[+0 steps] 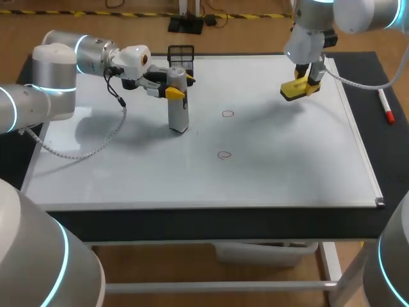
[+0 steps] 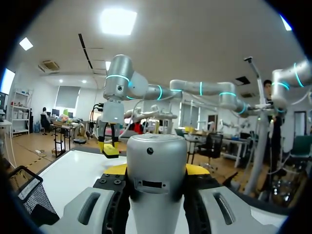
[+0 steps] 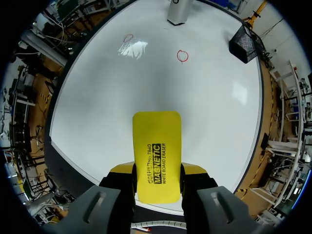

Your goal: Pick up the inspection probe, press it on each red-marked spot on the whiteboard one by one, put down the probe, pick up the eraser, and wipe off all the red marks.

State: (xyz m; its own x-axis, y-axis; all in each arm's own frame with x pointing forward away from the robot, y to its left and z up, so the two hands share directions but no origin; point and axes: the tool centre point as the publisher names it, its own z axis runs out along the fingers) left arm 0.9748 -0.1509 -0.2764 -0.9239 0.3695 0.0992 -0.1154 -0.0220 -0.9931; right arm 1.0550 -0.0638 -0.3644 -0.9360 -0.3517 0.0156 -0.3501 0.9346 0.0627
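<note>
Our left gripper (image 1: 171, 86): clamped on upright probe (image 1: 178, 109), unreleased. Our right gripper (image 3: 157, 178): clamped on eraser (image 3: 157, 141); two red marks (image 3: 183, 55) ahead, unwiped. Wiping, we judge, remains.

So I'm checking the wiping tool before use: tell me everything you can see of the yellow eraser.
The yellow rectangular eraser is a flat, plastic-looking block with rounded corners and black print on top. My right end effector is shut on its rear part, one finger on each long side, the rest jutting ahead. It sits roughly level, apparently held clear of the white whiteboard near its far right corner.
</note>
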